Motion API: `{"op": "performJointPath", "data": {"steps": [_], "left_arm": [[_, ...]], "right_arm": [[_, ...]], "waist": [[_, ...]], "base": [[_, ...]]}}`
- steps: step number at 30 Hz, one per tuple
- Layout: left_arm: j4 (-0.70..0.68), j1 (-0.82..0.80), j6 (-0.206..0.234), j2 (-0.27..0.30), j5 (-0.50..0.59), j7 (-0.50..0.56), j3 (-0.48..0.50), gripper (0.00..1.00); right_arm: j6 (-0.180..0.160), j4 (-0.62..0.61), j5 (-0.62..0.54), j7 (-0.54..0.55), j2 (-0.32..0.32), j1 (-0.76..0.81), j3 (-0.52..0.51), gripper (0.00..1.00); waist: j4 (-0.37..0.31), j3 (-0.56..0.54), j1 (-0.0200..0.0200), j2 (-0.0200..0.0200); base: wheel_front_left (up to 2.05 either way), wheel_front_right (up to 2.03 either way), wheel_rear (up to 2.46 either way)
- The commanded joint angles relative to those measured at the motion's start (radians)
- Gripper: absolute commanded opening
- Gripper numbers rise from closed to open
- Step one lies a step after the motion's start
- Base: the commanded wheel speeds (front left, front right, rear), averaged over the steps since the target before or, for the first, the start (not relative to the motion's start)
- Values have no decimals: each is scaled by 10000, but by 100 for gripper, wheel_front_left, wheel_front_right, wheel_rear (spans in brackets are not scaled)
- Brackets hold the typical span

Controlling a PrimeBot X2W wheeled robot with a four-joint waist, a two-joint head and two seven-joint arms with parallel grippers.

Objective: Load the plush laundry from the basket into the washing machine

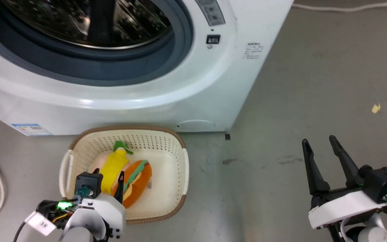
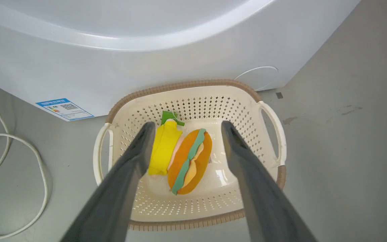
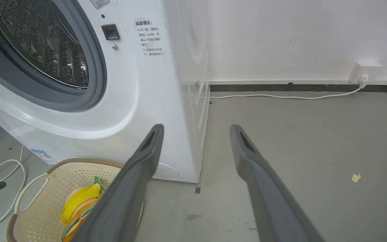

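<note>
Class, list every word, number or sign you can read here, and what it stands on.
Little text reads clearly.
Notice sticker on washer: Chinese print, headed 温馨提示, the rest partly blurred.
Blue label with QR code, same washer: too small.
Arm tag: blurred, looks like 3K.

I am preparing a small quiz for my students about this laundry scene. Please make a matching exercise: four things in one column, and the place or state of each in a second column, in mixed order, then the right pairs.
Column A
1. burger plush
2. left gripper
3. right gripper
4. washing machine

Column B
a. open over the bare floor, to the side of the machine
b. lying in the basket beside the doll
c. open, aimed down into the basket, holding nothing
d. standing behind the basket, steel drum in view

Pairs: 1-b; 2-c; 3-a; 4-d
</note>
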Motion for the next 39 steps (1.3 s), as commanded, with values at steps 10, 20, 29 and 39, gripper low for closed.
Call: {"op": "performJointPath", "data": {"steps": [10, 20, 29, 39], "left_arm": [[1462, -900, -153, 690, 64, 719, -488, 100], [2364, -1588, -304, 1297, -98, 1145, -860, 100], [3020, -2389, -405, 1899, 139, 1611, -1511, 100], [3780, -3531, -501, 2367, -34, 2403, -1871, 100]], "right_arm": [[-4, -98, 648, -299, -1, -523, 136, 100], [-5, -194, 1150, -507, -1, -770, 291, 100], [-6, -237, 1576, -694, -2, -884, 369, 100], [-7, -366, 1974, -903, -2, -995, 588, 100]], "waist": [[-637, 1111, -1, 0], [-1108, 1995, -1, 0], [-1437, 2725, -1, 0], [-1769, 3551, -1, 0]], "base": [[0, 0, 0], [0, 0, 0], [0, 0, 0], [0, 0, 0]]}}
